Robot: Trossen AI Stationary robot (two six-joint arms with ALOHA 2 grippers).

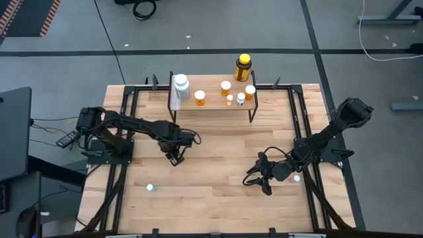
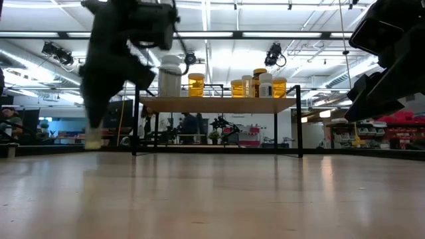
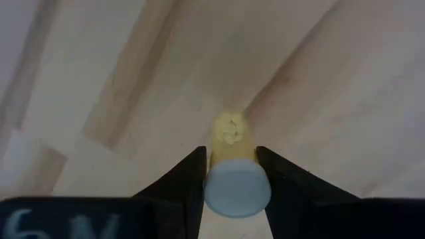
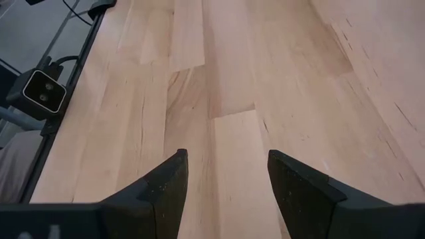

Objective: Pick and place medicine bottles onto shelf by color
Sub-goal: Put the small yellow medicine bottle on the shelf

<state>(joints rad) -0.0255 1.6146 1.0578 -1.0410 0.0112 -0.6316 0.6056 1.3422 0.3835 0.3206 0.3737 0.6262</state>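
The shelf (image 1: 211,106) stands at the table's far middle. On it are a larger white bottle (image 1: 180,86) at its left end and several small orange and white bottles (image 1: 228,94) toward its right. A dark amber bottle with a yellow cap (image 1: 242,67) stands at the shelf's far edge. My left gripper (image 1: 175,158) is in front of the shelf, shut on a small yellowish white-capped bottle (image 3: 231,166). My right gripper (image 1: 264,180) is open and empty over the table's right half (image 4: 226,156). Small white bottles (image 1: 297,178) stand on the table at the near left (image 1: 151,188) and beside my right arm. My left gripper pinches the small bottle between its two fingers (image 3: 189,176), on the sides of its body just under the white cap (image 3: 229,147). The fingers point down from above, with the cap toward the wrist. The bottle hangs upright, and its lower end (image 2: 93,139) seems a little clear of the table.
Black frame rails (image 1: 301,125) run along the table's left and right sides, with the arm bases on them. The wooden tabletop (image 1: 218,152) stretches bare between the two grippers and in front of the shelf.
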